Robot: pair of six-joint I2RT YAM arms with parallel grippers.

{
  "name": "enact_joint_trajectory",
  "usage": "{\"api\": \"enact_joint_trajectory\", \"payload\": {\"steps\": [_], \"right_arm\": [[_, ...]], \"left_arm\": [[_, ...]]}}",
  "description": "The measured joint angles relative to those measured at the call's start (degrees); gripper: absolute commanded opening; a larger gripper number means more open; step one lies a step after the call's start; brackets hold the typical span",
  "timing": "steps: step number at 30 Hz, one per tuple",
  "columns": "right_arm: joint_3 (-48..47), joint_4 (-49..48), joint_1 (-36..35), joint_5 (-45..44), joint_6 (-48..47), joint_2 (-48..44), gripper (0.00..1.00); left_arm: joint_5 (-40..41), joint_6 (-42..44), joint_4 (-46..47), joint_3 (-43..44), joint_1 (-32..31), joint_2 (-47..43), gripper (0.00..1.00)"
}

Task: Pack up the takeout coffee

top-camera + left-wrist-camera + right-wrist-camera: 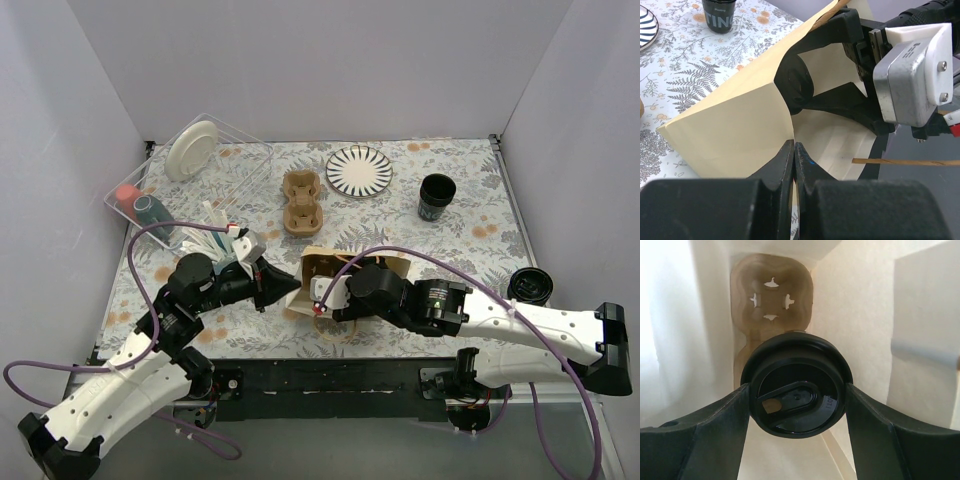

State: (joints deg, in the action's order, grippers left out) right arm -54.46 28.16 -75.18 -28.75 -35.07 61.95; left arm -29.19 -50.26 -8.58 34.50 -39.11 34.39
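Note:
A tan paper bag (pixel 322 268) lies open on the table between my two arms. My left gripper (pixel 794 150) is shut on the bag's (pixel 730 130) edge and holds the mouth open. My right gripper (pixel 796 390) reaches inside the bag, shut on a takeout coffee cup (pixel 796 385) with a round black lid, one finger on each side of the lid. Below the cup, a brown cardboard carrier (pixel 771 300) lies at the bag's bottom; whether the cup touches it I cannot tell. Another dark cup (pixel 436 196) stands at the back right.
A second cardboard carrier (pixel 302 203) and a striped plate (pixel 359 170) lie behind the bag. A clear bin (pixel 230 150) at the back left holds a white plate and a light-blue cup. A round black item (pixel 528 287) sits by the right edge.

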Motion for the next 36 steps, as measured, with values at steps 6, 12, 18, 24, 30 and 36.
{"api": "enact_joint_trajectory", "payload": {"steps": [6, 12, 18, 24, 30, 36], "right_arm": [[1.3, 0.1, 0.0, 3.2, -3.6, 0.4, 0.36], [2.8, 0.5, 0.0, 4.9, -4.6, 0.8, 0.36], [3.8, 0.3, 0.0, 3.0, -5.4, 1.0, 0.35], [4.1, 2.4, 0.0, 1.3, -5.2, 1.3, 0.35], [4.2, 2.8, 0.0, -0.8, -4.8, 1.4, 0.34], [5.4, 1.2, 0.1, -1.2, -5.2, 2.4, 0.34]], "left_arm": [[0.0, -0.1, -0.1, -1.2, 0.0, -1.7, 0.0], [0.0, -0.1, -0.3, -2.3, 0.0, -3.0, 0.0], [0.0, 0.1, -0.4, -2.7, 0.0, -3.5, 0.0], [0.0, 0.1, -0.4, -2.9, 0.0, -3.9, 0.0], [0.0, -0.3, 0.3, -3.1, 0.0, -3.9, 0.0], [-0.5, -1.0, 1.5, -3.9, 0.0, -3.9, 0.0]]}}
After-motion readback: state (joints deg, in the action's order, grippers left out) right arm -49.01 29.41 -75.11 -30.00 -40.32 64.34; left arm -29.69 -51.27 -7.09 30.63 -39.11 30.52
